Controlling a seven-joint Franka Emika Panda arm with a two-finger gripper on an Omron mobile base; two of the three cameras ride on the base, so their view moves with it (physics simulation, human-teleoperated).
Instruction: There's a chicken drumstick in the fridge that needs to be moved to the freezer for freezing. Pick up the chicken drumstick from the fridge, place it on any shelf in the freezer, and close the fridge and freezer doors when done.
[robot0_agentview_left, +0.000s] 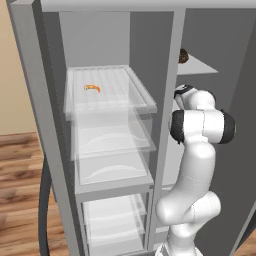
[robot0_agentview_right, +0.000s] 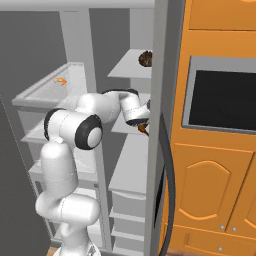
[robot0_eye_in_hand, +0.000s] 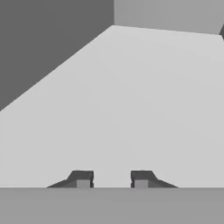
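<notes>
Drumstick watch, inside the freezer (robot0_agentview_right: 131, 30)! The gripper (robot0_eye_in_hand: 111, 179) is in over a solid grey shelf (robot0_eye_in_hand: 131, 96). Its two tips stand partly apart, and only bare shelf shows in the gap between them. The chicken drumstick (robot0_agentview_right: 144, 130) sits just beneath the hand, tucked under the wrist at the near lip of that shelf. Whether it touches the fingers I can't tell from here.

So, the dangers. My read is that the drumstick is close to the shelf's front edge. If the hand backs out low, a finger or the wrist could drag it along and tip it off the lip. It's small and rounded at the meaty end, so I'd expect it to roll easily when nudged. If the tips close now, they will catch nothing.

Above the hand, a round dark lump (robot0_agentview_right: 145, 58) sits on the higher shelf. A steep lift on the way out could bump that shelf.

Off to the hand's side, the freezer door (robot0_agentview_right: 159, 75) stands open right by the elbow's path. A wide swing could knock it. Both doors are open, so the closing is not yet done.
</notes>
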